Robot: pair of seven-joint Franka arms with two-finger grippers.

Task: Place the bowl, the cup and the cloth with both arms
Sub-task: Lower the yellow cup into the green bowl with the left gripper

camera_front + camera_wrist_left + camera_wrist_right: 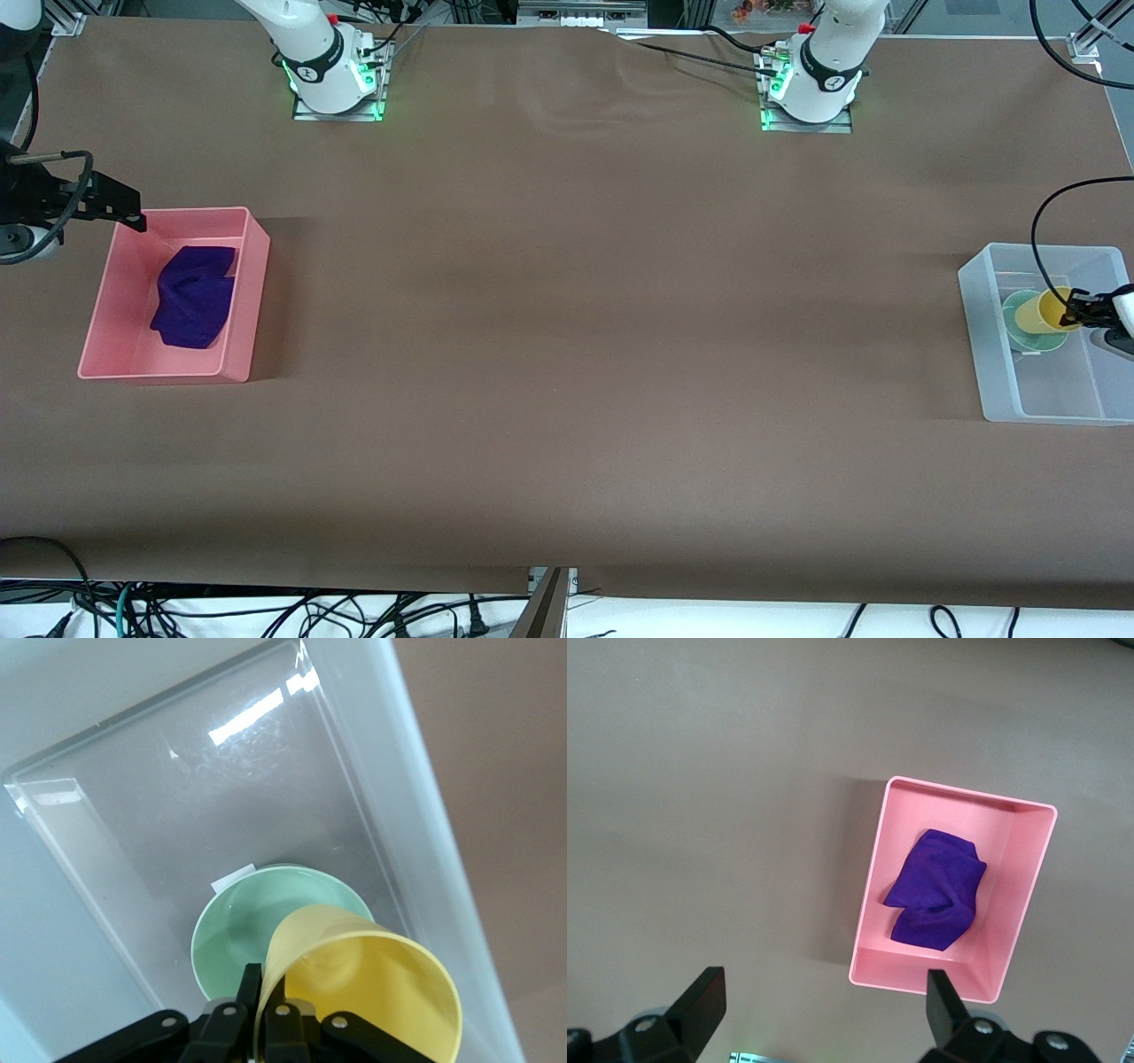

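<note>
Left end effector [261, 1014] clamping tilted yellow cup [363, 988] (over mint bowl [257, 930])

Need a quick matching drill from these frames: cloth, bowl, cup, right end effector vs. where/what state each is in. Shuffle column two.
1. cloth
2. bowl
3. cup
4. right end effector

A. gripped by the left end effector, tilted over the bowl
B. open, holding nothing
C. in the pink bin
D. on the clear bin's floor

Pairs: 1-C, 2-D, 3-A, 4-B

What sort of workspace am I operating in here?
Likely a robotics lab bench: a brown-covered table, aluminium framing at its corner, loose cables under its edge, and two sorting bins, pink bin and clear bin.
</note>
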